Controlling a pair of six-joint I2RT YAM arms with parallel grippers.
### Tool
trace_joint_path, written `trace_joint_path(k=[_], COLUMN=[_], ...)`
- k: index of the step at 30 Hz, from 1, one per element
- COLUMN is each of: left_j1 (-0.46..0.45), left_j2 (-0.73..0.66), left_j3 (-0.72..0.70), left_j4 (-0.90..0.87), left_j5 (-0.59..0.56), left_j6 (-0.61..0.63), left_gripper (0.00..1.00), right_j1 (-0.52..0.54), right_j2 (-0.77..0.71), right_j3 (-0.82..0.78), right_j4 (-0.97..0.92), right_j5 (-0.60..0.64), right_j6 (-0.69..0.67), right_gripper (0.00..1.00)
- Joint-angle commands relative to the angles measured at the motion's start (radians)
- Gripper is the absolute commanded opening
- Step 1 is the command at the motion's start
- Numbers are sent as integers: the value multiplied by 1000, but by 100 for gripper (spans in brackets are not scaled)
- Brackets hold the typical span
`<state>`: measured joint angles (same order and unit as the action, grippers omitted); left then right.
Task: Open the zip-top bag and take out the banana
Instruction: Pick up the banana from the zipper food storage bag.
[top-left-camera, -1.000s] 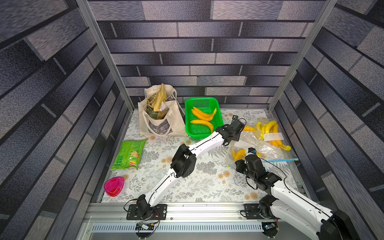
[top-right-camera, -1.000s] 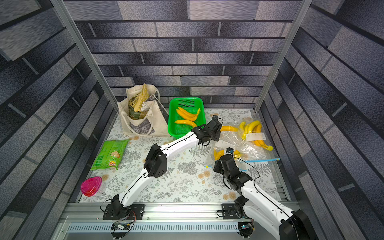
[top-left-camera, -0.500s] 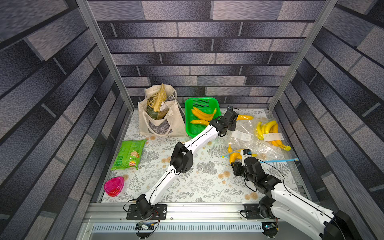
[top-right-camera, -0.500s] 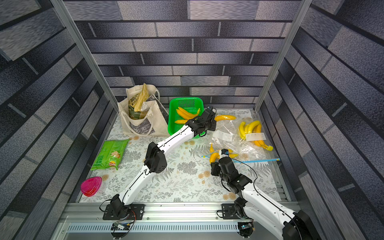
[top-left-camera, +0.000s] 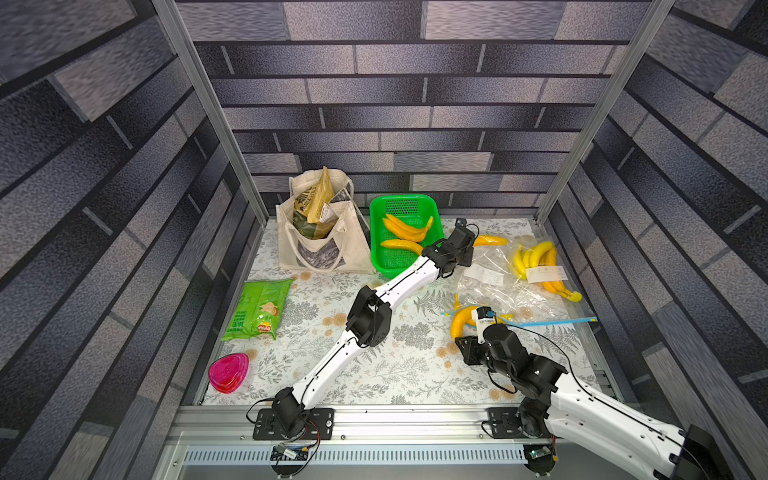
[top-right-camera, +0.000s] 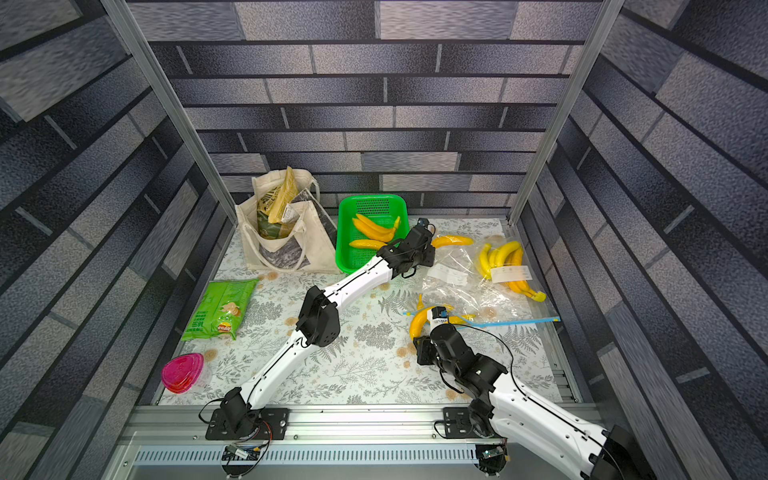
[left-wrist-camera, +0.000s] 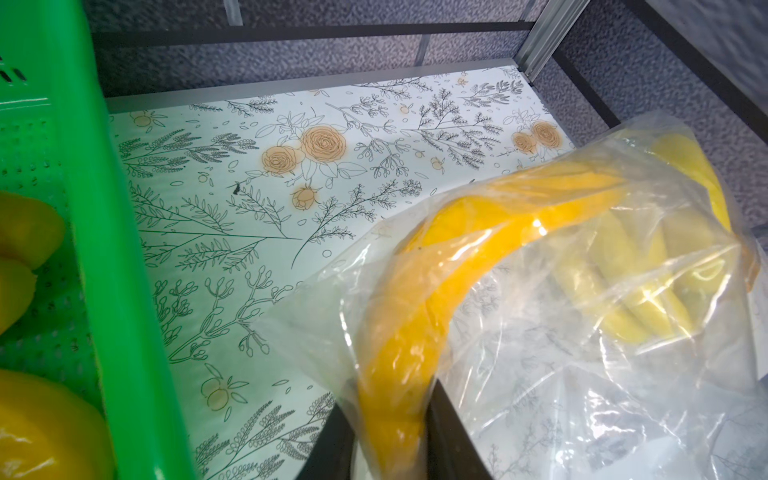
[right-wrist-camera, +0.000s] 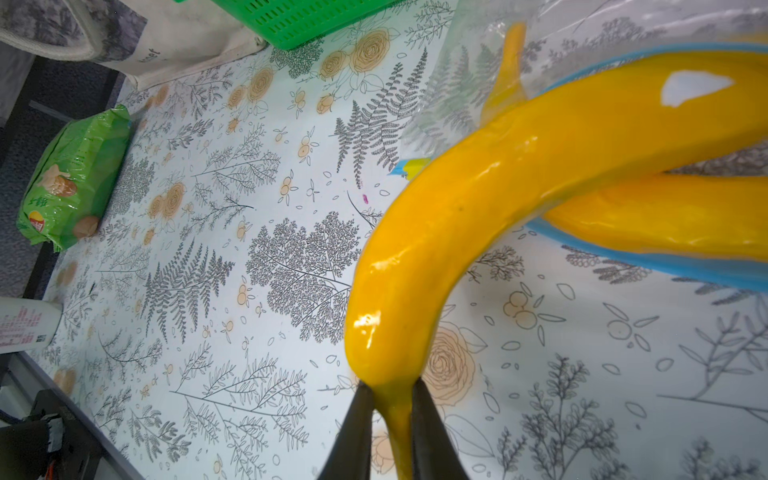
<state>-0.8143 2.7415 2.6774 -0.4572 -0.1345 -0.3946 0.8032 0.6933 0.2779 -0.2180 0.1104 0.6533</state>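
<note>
Half the banana (right-wrist-camera: 478, 216) pokes out of the zip-top bag (top-left-camera: 498, 291) past its blue zip strip (top-left-camera: 552, 321), stem pinched in the right hand (right-wrist-camera: 391, 388). At the bag's far end the left hand (left-wrist-camera: 386, 395) clamps a second banana (left-wrist-camera: 436, 291) through the plastic, beside the green basket (left-wrist-camera: 108, 249). Everything's on a flower-print bench (top-left-camera: 399, 365) with grey brick-pattern walls (top-left-camera: 415, 104) around. The chips bag (top-left-camera: 257, 309) has a Lay's logo; the zip-top bag's white label (top-left-camera: 484, 274) is too small to read. Versus a second ago, the left hand is further back and the bag's pulled longer.
</note>
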Motion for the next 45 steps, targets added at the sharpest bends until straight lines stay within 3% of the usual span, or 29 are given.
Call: trace_joint_path(k=[1,12,16,21,27,33,38,41,45], left_j1=[14,17,16,19,18,17,18,17,17], left_j2=[19,18,7,-35,-94,-126,-194,-250,-423], left_j3=[45,50,50,80,72,66,-9,-46,-261], left_j4=[49,22,6,-69,-124,-184,-196,-232,-185], left_j5=[-10,5,18,103,123,71,33,0,-52], left_j6=[25,25,28,46,72,80,88,91,106], left_gripper=[25,32,43,61,64,69,76,78,83], right_j1=[39,82,83,83,83,83,82,83,82], right_j2=[-31,-106,-124,-142,-138,-157,-160,-147,-77], right_j3=[36,122,155,206,238,240,220,220,283], right_j4=[-85,-68,-61,-135,-152,-272,-196,-174,-152], right_j5=[17,-158,-200,-148,-137,-6,-104,-88,-39], right_j6=[-20,-61,-75,-109,-108,-104,-76,-89,-154], right_gripper=[17,18,18,19,19,18,18,18,18])
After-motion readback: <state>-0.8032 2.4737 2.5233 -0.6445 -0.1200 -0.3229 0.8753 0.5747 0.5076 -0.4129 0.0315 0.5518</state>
